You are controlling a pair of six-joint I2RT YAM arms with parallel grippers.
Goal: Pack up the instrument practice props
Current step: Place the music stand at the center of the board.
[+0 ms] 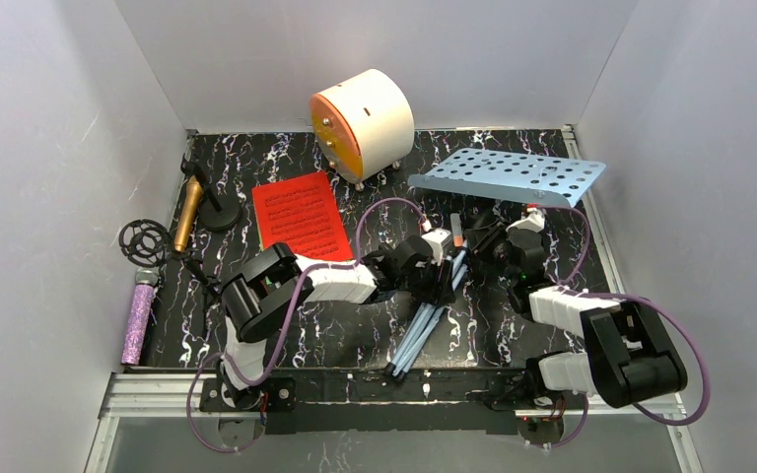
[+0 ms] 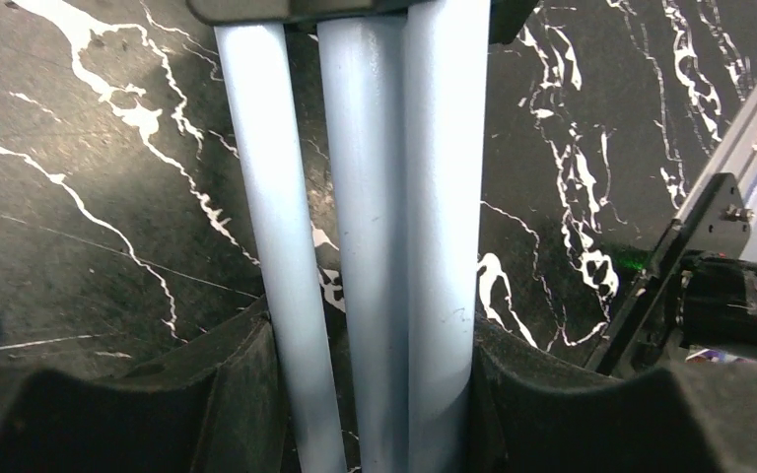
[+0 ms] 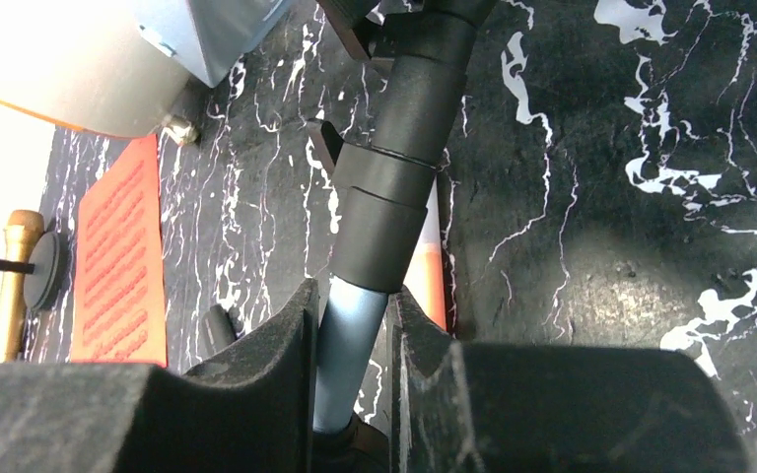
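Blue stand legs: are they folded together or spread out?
Folded. The three pale-blue legs run side by side, bunched inside the left claw.

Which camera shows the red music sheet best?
The top camera: the red sheet lies flat in nearly full view. The right wrist camera catches it slanted and partly hidden; the left wrist camera misses it.

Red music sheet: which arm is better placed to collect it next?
Probably left: the red music sheet lies on its side, nearer the left hand than the right hand. Both hands grip the sheet-music tripod, so one must release first.
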